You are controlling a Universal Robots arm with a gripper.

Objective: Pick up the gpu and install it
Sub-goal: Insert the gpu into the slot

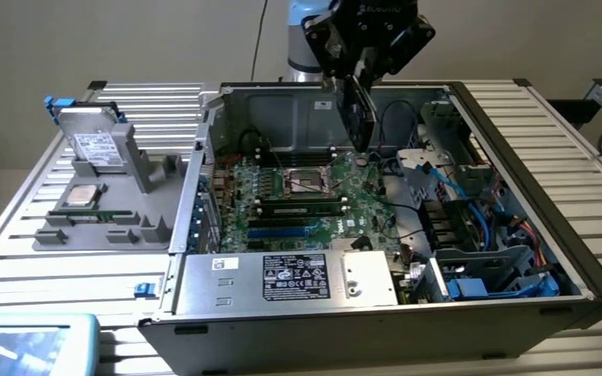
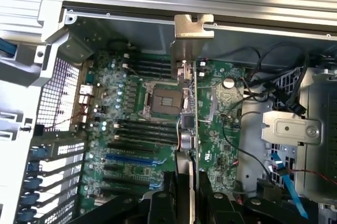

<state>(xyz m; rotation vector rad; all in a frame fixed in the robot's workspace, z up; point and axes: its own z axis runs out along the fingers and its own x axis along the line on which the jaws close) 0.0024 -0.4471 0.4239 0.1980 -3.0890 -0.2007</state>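
Gripper (image 2: 187, 184) clamped on gpu (image 2: 188, 121) edge-on above motherboard (image 2: 221, 110), exterior view shows its black face at twelve o'clock inside case (image 1: 280, 113), slot contact hidden

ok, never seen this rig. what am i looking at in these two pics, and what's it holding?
It is one robot arm working over an open desktop computer case. The exterior view comes from a camera standing off the arm. The wrist view comes from a camera on the arm's wrist, looking past the gripper onto the motherboard. The gripper is shut on the gpu, a flat card held on edge over the motherboard. On the exterior view's left, beside the case, a grey tray on the slatted metal table carries a hard drive, a processor chip and a memory stick.
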